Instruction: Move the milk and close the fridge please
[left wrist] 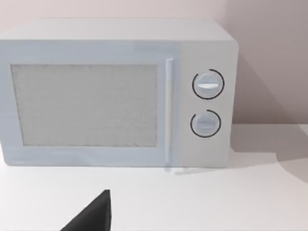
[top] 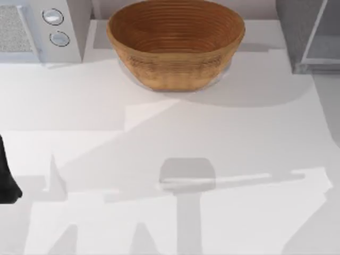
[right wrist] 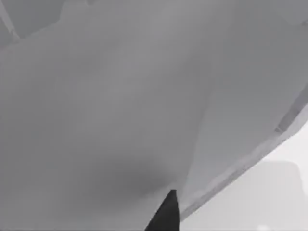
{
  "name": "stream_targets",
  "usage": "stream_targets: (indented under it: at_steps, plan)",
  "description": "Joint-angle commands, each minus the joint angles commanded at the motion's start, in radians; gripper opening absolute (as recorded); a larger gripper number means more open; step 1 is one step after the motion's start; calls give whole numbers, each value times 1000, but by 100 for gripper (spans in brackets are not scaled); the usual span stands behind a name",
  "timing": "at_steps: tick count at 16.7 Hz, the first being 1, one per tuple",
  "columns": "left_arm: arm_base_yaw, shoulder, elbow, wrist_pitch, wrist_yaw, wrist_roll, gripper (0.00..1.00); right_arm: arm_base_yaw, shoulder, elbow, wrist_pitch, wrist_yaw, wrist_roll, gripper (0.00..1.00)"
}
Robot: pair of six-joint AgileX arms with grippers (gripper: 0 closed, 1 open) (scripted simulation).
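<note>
One fridge (top: 308,34), one bowl (top: 175,45), door seemingly open

Left arm (top: 7,178) low at table's left edge

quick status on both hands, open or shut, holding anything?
Left hand: cannot be told, nothing seen held; faces the white appliance.
Right hand: cannot be told; near a grey panel.

White table (top: 223,143) under crossing shadows; pale, perhaps pinkish wall (left wrist: 269,57) behind.
</note>
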Motion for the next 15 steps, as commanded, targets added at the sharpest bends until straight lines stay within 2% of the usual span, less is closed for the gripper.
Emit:
stream_targets:
  at_steps: [4, 10, 12, 15]
  plan:
    - [0, 0, 0, 0, 0, 0, 100, 137, -49, -41, 73, 110, 110, 100]
    - [0, 0, 0, 0, 0, 0, 100, 431, -111, -127, 176, 342, 300, 100]
    - [0, 0, 0, 0, 0, 0, 100, 471, -123, -155, 197, 379, 334, 100]
    - [0, 0, 0, 0, 0, 0, 100, 475, -124, -159, 199, 384, 337, 100]
